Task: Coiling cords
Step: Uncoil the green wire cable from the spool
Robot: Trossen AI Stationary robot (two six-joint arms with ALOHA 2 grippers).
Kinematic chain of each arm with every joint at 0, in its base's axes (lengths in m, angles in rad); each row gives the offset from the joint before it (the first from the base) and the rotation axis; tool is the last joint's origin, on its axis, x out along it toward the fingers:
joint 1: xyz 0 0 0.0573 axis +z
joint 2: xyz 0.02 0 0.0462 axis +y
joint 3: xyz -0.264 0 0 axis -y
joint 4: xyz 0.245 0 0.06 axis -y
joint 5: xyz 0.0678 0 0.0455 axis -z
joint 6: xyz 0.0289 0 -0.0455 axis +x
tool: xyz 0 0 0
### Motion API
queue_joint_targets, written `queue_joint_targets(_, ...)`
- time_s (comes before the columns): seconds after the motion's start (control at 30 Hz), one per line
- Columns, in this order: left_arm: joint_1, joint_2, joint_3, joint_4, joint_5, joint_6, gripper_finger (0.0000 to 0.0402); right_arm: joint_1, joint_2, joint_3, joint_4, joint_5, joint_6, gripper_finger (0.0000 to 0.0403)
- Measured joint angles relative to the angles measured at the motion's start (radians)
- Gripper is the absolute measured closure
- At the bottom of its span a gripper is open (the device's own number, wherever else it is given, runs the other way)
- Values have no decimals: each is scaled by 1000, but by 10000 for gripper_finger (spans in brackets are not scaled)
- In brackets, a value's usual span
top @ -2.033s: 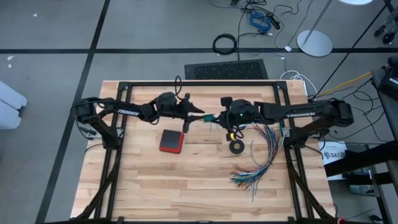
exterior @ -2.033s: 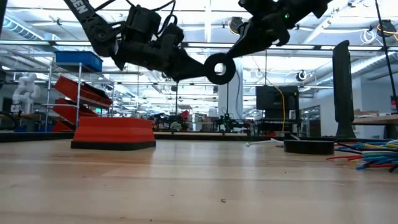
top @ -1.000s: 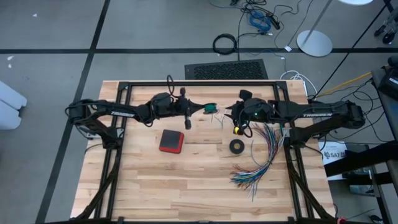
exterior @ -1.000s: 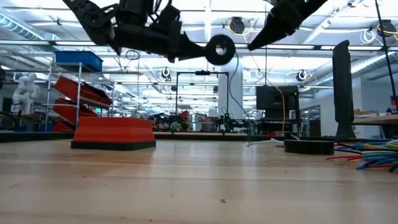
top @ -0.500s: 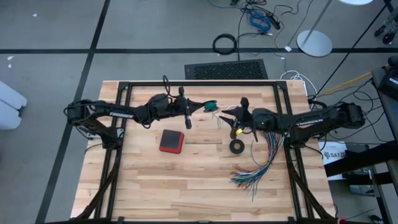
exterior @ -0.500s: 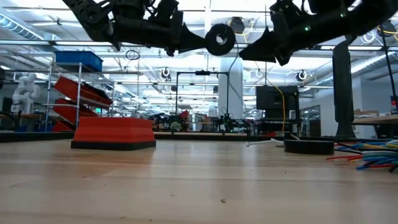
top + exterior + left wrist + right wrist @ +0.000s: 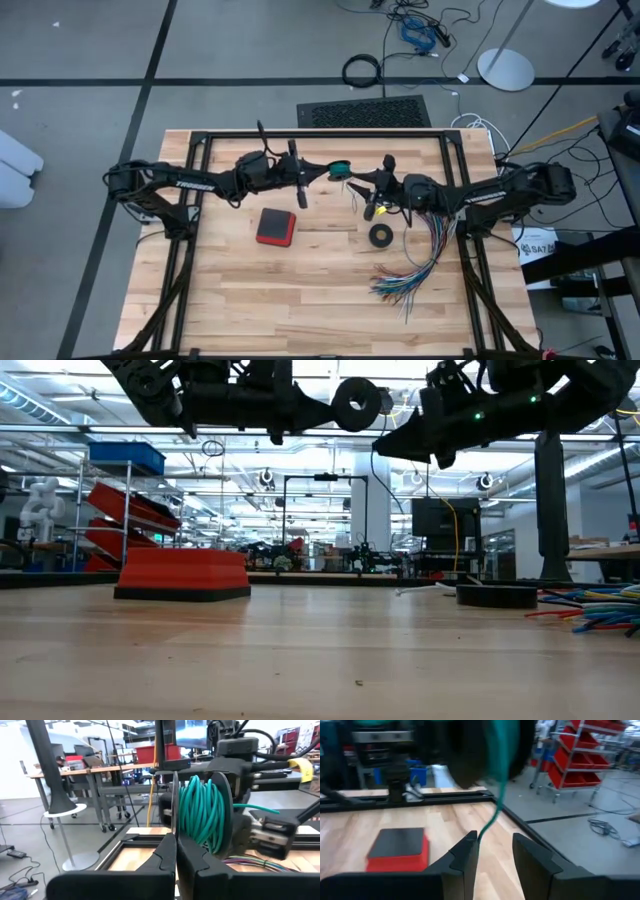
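**Both arms met high over the table's far middle**

The dark, six-jointed left arm [image 7: 180, 182] reached in from its side of the table, stretched almost level above the surface. Its two-finger left gripper [image 7: 176, 854] was clamped tight, the dark fingers [image 7: 162, 860] pressed together with no gap between them.

The matching dark right arm [image 7: 500, 190] extended from the opposite side at a similar height, its wrist turned toward the other arm. The right gripper [image 7: 492, 851] had its two dark fingers [image 7: 466, 854] parted, with a clear gap between them. The two grippers were near each other, tips facing.
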Motion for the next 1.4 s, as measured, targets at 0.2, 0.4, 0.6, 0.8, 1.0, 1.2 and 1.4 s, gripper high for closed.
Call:
queue_joint_targets(0.2, -7, 0, 0, -9, 0, 1, 402, -10, 47, 0, 55, 2, 2, 300)
queue_joint_targets(0.4, -7, 0, 0, -17, -3, 1, 401, -9, 49, 0, 59, 0, -13, 351)
queue_joint_targets(0.6, -6, 0, 0, -47, -51, 30, 402, -7, 49, 0, 60, 7, -31, 398)
queue_joint_targets(0.8, -2, 1, 0, -143, -142, 94, 402, -6, 26, 0, 62, 35, -31, 402)
queue_joint_targets(1.0, -1, 2, -1, -168, -307, 159, 402, 14, 24, 22, 75, -48, -26, 402)
queue_joint_targets(1.2, 2, 2, -1, -142, -423, 186, 402, 49, 48, 70, 19, -69, -37, 403)
queue_joint_targets(1.4, 2, 2, -1, -21, -404, 122, 401, 52, 136, 145, -93, -107, -13, 403)
